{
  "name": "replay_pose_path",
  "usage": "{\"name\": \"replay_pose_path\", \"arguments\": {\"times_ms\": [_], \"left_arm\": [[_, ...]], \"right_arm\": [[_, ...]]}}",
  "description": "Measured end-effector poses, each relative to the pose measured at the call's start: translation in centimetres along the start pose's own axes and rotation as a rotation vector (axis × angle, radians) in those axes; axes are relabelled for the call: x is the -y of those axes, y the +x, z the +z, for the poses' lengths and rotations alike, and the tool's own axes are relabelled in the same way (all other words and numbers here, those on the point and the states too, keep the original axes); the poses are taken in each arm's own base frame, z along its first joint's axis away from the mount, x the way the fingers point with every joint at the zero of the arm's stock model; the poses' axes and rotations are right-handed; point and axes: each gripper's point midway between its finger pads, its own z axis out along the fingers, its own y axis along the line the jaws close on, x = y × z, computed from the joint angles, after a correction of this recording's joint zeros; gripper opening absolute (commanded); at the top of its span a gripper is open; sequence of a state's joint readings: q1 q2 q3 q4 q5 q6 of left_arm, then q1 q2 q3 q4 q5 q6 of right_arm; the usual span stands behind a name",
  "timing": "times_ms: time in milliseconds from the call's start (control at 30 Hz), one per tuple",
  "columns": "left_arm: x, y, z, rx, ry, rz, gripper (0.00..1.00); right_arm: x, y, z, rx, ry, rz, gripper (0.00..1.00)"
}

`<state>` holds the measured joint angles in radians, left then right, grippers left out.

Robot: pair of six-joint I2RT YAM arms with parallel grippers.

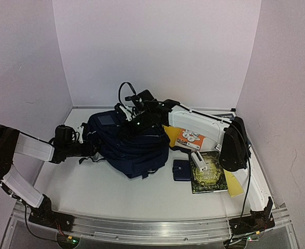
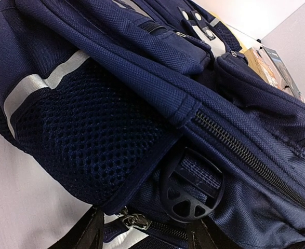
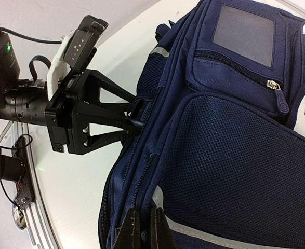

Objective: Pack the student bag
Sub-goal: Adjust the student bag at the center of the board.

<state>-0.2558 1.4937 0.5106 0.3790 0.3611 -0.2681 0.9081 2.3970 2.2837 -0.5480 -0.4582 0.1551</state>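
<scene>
The student bag (image 1: 126, 145), navy with grey reflective stripes, lies on its side in the middle of the table. My left gripper (image 1: 89, 147) reaches in from the left. Its fingers (image 2: 92, 233) stand either side of a fold at the bag's lower side, beside a zip pull (image 2: 134, 222) and a black strap buckle (image 2: 191, 189). The right wrist view shows the left gripper (image 3: 135, 118) pinched onto that edge. My right gripper (image 1: 135, 124) hangs over the bag's top. It (image 3: 143, 233) is shut on the fabric where the zip track (image 3: 142, 176) runs beside its fingertips.
To the bag's right lie a small navy wallet (image 1: 182, 169), a dark green book (image 1: 208, 175), a white tube (image 1: 197, 158), an orange-and-white box (image 1: 189, 139) and yellow sheets (image 1: 234, 184). White walls close in the back and both sides.
</scene>
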Motion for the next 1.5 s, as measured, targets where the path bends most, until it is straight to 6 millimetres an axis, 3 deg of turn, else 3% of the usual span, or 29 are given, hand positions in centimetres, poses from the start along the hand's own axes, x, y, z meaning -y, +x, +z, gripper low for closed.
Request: {"name": "replay_pose_path", "arguments": {"times_ms": [400, 667, 1100, 1500], "left_arm": [[0.1, 0.3, -1.2, -0.038, -0.042, -0.019, 0.61], [1.5, -0.5, -2.3, -0.045, -0.015, 0.010, 0.65], [1.5, 0.5, -2.2, -0.030, 0.012, 0.057, 0.64], [1.6, 1.3, -1.5, -0.053, 0.045, 0.085, 0.56]], "right_arm": [[0.0, 0.0, -0.2, -0.004, -0.008, 0.004, 0.00], [0.0, 0.1, -0.3, -0.008, -0.007, -0.002, 0.00], [1.2, -1.6, -3.2, 0.023, 0.016, 0.008, 0.00], [1.6, -1.6, -3.6, 0.019, 0.013, 0.018, 0.00]]}}
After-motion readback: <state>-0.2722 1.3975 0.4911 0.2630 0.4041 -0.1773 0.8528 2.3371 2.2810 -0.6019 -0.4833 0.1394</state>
